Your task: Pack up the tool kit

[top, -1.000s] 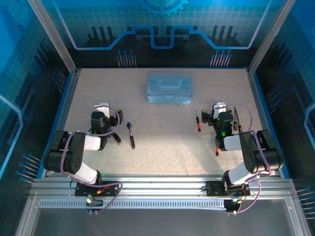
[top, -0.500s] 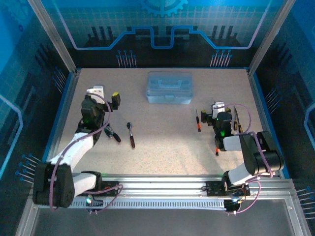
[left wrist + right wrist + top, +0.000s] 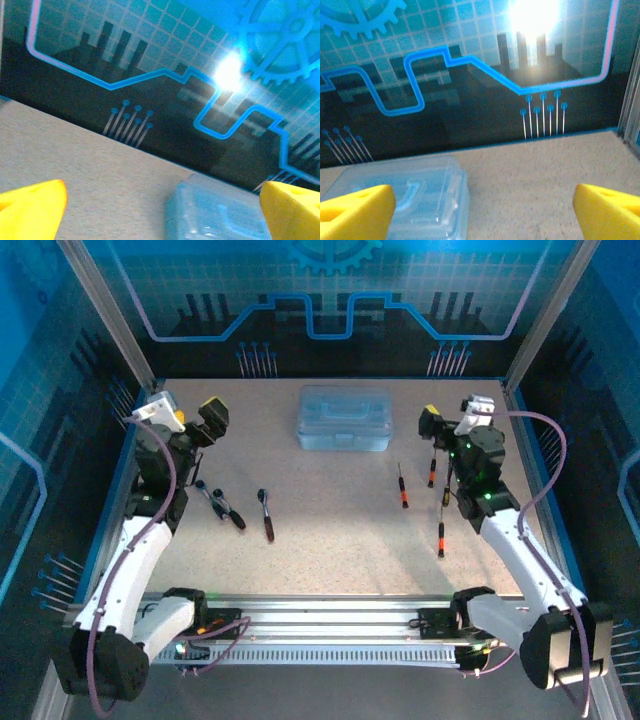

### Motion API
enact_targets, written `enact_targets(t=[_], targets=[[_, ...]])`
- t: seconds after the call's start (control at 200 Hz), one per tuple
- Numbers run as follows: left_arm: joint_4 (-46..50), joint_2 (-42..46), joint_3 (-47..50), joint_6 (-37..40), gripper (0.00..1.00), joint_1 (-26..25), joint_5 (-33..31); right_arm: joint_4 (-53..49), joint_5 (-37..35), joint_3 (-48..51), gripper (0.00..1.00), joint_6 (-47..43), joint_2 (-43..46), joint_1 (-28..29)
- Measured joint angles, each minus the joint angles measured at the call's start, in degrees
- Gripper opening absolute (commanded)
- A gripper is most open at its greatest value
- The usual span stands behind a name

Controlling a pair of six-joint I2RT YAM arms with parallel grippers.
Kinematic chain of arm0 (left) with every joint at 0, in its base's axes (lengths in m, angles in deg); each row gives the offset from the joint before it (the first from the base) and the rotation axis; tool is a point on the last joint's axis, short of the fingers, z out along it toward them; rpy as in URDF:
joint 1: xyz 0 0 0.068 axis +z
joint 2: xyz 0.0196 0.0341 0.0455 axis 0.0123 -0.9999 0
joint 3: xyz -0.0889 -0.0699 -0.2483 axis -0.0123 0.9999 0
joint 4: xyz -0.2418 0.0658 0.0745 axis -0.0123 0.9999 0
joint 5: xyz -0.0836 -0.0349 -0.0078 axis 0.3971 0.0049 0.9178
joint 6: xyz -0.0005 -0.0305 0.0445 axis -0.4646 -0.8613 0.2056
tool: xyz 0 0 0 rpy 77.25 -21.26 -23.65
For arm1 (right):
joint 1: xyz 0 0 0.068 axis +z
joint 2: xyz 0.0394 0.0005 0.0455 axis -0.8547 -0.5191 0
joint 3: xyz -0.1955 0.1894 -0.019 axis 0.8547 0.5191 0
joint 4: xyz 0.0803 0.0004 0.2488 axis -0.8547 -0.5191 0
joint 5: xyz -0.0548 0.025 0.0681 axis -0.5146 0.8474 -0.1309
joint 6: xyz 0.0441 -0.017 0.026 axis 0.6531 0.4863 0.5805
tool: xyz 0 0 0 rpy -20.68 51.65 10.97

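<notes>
Blue tool kit (image 3: pixel 343 418) btwn left claw (image 3: pixel 190 414) & right claw (image 3: pixel 455 411), apart.

We see a translucent light-blue tool kit (image 3: pixel 343 418) on a speckled beige table (image 3: pixel 330 550), with black-and-red screwdrivers (image 3: pixel 402 486) right of it and a dark ratchet (image 3: pixel 266 513) left. The far wall (image 3: pixel 330 290) is blue with a pale grid, a gear outline and bright circuit lines. The left gripper (image 3: pixel 162 200) and right gripper (image 3: pixel 485 200) have yellow fingertips.
</notes>
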Motion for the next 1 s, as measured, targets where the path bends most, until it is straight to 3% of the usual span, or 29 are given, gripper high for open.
enact_targets(t=[0.095, 0.3, 0.505, 0.615, 0.8, 1.001], targets=[[1.95, -5.88, -3.61, -3.34, 0.99, 0.61, 3.1, -6.56, 3.02, -0.28, 0.84, 3.96, -2.1, -0.57], [11.72, -30.14, -24.96, -3.06, 0.99, -1.29, 11.52, -17.77, 7.15, -3.76, 0.88, 6.82, -8.07, -0.57], [22.12, -49.81, -44.63, 1.16, 0.99, -8.46, 16.24, -20.48, 9.92, -7.87, 0.86, 7.58, -11.87, -0.59], [25.14, -58.38, -53.33, 2.27, 0.99, -11.63, 18.38, -21.49, 12.04, -13.75, 0.83, 7.63, -18.36, -0.72], [29.83, -64.89, -57.44, 3.61, 0.97, -15.8, 16.7, -21.88, 13.6, -22.14, 0.81, 8.87, -27.41, -0.83], [32.28, -65.07, -58.01, 5.03, 0.97, -16.96, 11.06, -23.02, 14.45, -27.41, 0.8, 9.31, -34.27, -0.98]])
